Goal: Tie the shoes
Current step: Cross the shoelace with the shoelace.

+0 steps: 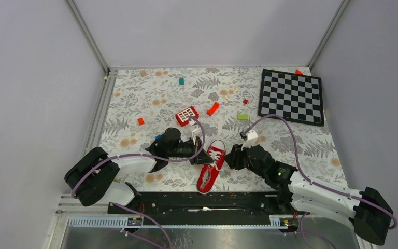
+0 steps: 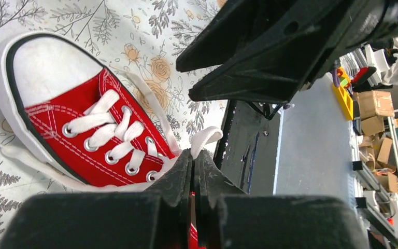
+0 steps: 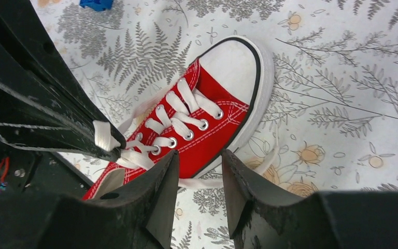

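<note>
The shoe point(image 1: 211, 166) is a small red canvas sneaker with a white toe cap, lying on the flowered cloth between my two arms. Its toe points away from the bases. My left gripper point(image 2: 193, 153) is shut on a white lace point(image 2: 205, 139) near the top eyelets, and a loop of it sticks out past the tips. In the right wrist view that same pinch point(image 3: 103, 140) shows beside the shoe point(image 3: 212, 129). My right gripper point(image 3: 200, 158) stands open at the shoe's right side. A loose lace point(image 3: 207, 182) lies on the cloth between its fingers, untouched.
A chessboard point(image 1: 291, 96) lies at the back right. A red block with white squares point(image 1: 186, 114), a curved red-orange piece point(image 1: 213, 108), a green block point(image 1: 243, 117) and several small bits are scattered behind the shoe. A black rail point(image 1: 202, 202) runs along the near edge.
</note>
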Controlling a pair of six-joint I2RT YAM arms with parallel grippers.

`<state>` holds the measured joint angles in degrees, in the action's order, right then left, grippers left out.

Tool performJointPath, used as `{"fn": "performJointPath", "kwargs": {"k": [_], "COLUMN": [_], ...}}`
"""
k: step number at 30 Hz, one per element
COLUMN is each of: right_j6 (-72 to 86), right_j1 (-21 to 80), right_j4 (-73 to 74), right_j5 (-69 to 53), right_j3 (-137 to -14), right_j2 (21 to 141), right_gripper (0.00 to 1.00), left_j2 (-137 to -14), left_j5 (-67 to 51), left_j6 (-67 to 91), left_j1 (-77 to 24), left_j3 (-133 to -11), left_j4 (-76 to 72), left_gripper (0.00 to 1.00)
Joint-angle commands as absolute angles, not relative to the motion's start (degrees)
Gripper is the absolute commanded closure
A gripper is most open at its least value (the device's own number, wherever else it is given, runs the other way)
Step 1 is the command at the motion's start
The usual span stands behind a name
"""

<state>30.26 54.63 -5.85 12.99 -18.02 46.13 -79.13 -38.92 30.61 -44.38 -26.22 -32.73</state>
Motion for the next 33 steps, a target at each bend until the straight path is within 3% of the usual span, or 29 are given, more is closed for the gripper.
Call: {"fn": "performJointPath", "kwargs": {"k": [1, 13, 24, 33], "right_j6": [30.8, 30.1, 25.9, 21.7], "right_j1": [50.7, 49.3, 50.3, 60.7], "right_j4": [-11.9, -17.7, -9.6, -6.2], "right_j5": [1.9, -12.8, -5.8, 9.3], "right_j3": [-17.9, -19.6, -21.3, -27.0], "right_j2": [47.8, 58.2, 50.5, 54.2], "right_gripper": [0.58, 0.54, 0.57, 0.57], "left_j2": [-78.0, -77.8, -77.8, -78.1], "left_j5": [-44.0, -41.3, -31.0, -25.9], "left_j6": [25.8, 26.5, 33.5, 40.1], "left_j1": [-44.3, -43.8, -43.6, -43.7], "left_j3": [-24.9, -26.0, -31.7, -34.8], "left_j4": [-42.3, -40.7, -26.8, -20.2], "left_gripper": [1.00, 1.00, 1.00, 1.00]}}
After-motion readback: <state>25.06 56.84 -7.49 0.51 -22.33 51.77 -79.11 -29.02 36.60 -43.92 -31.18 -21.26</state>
